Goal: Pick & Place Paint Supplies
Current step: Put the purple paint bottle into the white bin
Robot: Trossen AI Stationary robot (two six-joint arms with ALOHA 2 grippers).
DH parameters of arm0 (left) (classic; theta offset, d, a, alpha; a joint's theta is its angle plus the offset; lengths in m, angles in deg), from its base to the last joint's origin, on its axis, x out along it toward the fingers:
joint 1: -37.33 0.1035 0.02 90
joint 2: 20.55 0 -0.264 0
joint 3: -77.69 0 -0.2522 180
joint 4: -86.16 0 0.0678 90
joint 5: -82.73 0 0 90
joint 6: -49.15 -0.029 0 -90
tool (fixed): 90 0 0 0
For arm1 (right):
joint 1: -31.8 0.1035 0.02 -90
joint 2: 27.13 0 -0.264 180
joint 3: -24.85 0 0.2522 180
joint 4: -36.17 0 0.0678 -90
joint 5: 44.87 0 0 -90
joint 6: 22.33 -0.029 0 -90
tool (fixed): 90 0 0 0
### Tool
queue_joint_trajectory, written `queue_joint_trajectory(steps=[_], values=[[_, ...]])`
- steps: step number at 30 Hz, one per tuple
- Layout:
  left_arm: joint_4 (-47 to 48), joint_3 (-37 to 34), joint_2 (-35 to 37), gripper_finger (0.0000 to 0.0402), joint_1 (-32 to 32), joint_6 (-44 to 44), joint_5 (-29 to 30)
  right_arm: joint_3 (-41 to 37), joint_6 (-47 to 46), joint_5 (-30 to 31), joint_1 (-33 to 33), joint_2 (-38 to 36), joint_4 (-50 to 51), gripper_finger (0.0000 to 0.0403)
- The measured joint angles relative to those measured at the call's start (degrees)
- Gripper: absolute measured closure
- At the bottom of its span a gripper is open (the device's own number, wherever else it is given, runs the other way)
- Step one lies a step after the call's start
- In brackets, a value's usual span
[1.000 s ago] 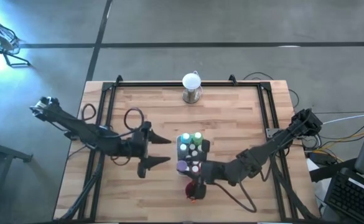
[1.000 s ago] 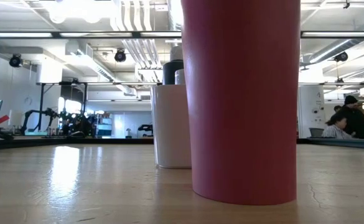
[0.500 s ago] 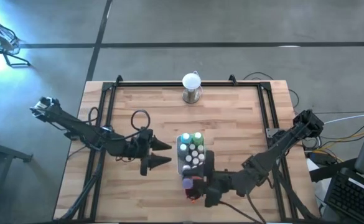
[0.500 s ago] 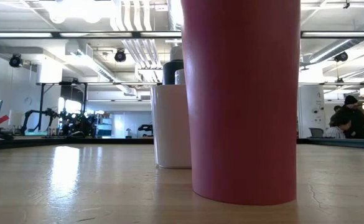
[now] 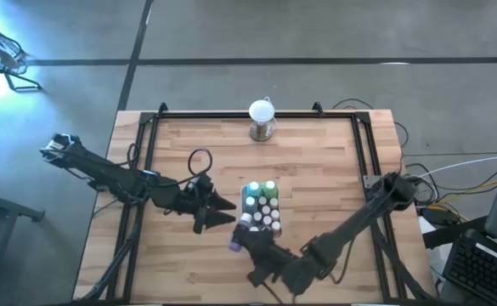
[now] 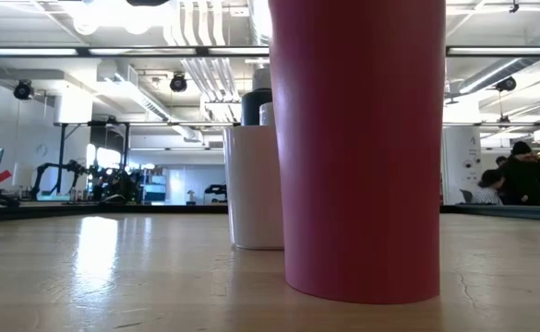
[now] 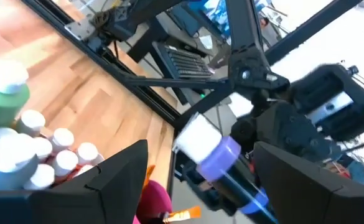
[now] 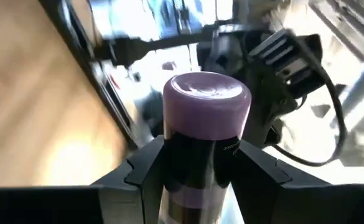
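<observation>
Purple paint bottle: where is it found at this moment?

It is held off the table by the right hand, near the front edge and just beside the near left corner of the white tray. The fingers are drawn in about halfway and pressed against the bottle's sides; the purple end is seen between them from the right wrist.

What has been changed in the last second?

A second ago the bottle was seen at the tray's near end, with the right hand close over the dark red cup. Since then it has been carried clear of both and swung out toward the left. The left hand has also been lowered a little and turned — it is now just beside the tray's left side, spread wide, with nothing held.

And what is meant by that for the task?

The pick can be judged done for this one bottle; the placing has not yet been made. Where it is to be set down cannot be told. A hand-over to the open left hand may be intended, since the bottle is held right in front of it — but that is only a guess. The other white-capped bottles are left standing in the tray, so much of the work is judged to remain.
</observation>
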Motion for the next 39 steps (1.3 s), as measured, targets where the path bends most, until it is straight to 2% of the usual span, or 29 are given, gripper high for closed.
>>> queue_joint_trajectory(steps=[2, 6, 9, 15, 21, 28, 39], values=[[0.50, 0.00, 0.00, 0.0106, 0.12, 0.80, -1.03, 3.41, 4.56, 2.72, -0.07, 3.11, -0.13, 0.0252], [1.43, 0.00, 0.00, 0.0106, 1.01, 3.05, -3.54, 9.32, 13.13, 3.54, -0.04, 8.88, -0.02, 0.0260], [2.13, 0.00, 0.00, 0.0106, 2.02, 5.52, -8.81, 13.35, 19.18, 4.28, 0.05, 12.73, 0.28, 0.0265], [3.80, 0.00, 0.00, 0.0106, 3.76, 8.65, -18.97, 19.68, 25.63, 5.97, 0.02, 17.38, 0.12, 0.0260], [4.45, 0.00, 0.00, 0.0106, 3.94, 9.28, -21.23, 21.30, 26.71, 6.17, 0.44, 18.59, 0.53, 0.0250], [4.22, 0.00, -0.31, 0.0106, 3.91, 9.89, -22.13, 21.00, 26.91, 5.88, 0.46, 18.59, 0.91, 0.0264], [-2.93, 0.00, -4.86, 0.0106, 3.38, 9.73, -26.11, 20.95, 26.42, 5.50, 0.26, 18.59, 1.02, 0.0252]])
